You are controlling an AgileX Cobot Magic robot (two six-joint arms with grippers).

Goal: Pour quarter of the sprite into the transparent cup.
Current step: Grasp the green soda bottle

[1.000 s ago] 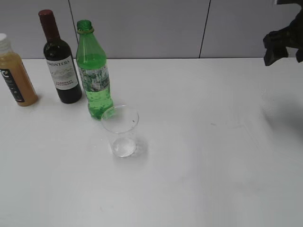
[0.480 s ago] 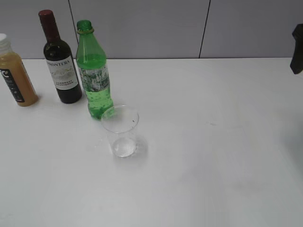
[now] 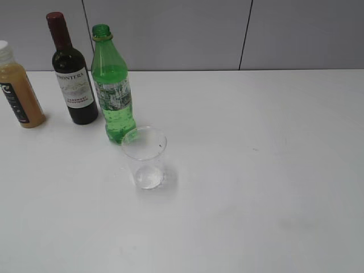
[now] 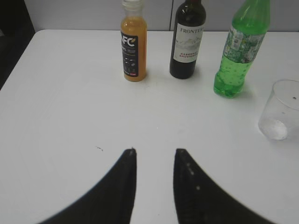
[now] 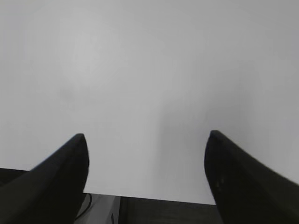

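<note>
Exterior view: tall green translucent plastic sprite bottle [image 3: 112,85], capless and upright on the white worktop [image 3: 256,170]; small clear plastic cup [image 3: 145,157] just in front, handy for pouring.
Left wrist view: left gripper [image 4: 154,151], fingers slightly apart, empty, facing the bottles, well short.
Right wrist view: right gripper [image 5: 145,137], fingers wide apart over bare worktop.

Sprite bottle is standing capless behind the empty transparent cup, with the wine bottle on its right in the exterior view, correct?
Not quite. In the exterior view the wine bottle stands to the left of the sprite bottle, not the right. The rest holds: capless, upright, behind the empty transparent cup.
</note>
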